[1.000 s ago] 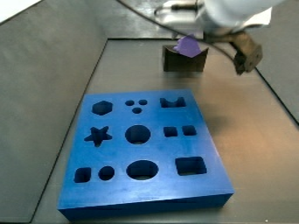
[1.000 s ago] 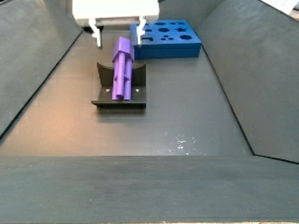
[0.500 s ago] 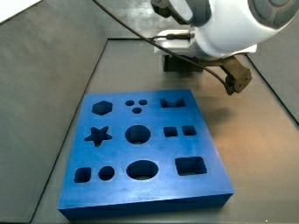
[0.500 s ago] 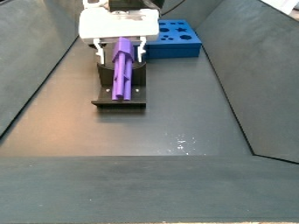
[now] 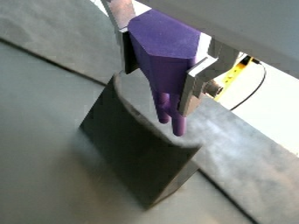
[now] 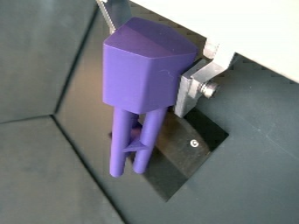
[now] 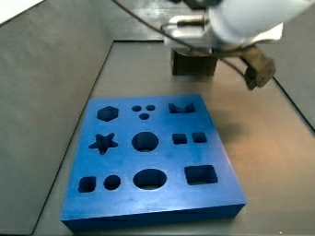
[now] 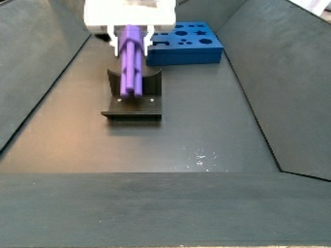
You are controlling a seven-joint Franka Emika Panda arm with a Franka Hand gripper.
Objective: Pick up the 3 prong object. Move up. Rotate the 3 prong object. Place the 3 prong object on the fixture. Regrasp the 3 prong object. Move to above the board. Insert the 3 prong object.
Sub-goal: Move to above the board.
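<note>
3 prong object (image 6: 146, 83): light-purple plastic, blocky faceted base, thin cylindrical prongs (image 5: 170, 105) pointing down toward the fixture (image 5: 146, 157). Gripper (image 5: 163, 61) sits over the fixture at the far end of the bin, silver fingers (image 6: 197, 83) pinching the piece's base on both sides. In a side view the piece (image 8: 132, 53) hangs long and upright over the fixture (image 8: 134, 102). Blue board (image 7: 154, 157) lies well apart on the dark grey floor (image 8: 195, 136), grey sloped walls around.
</note>
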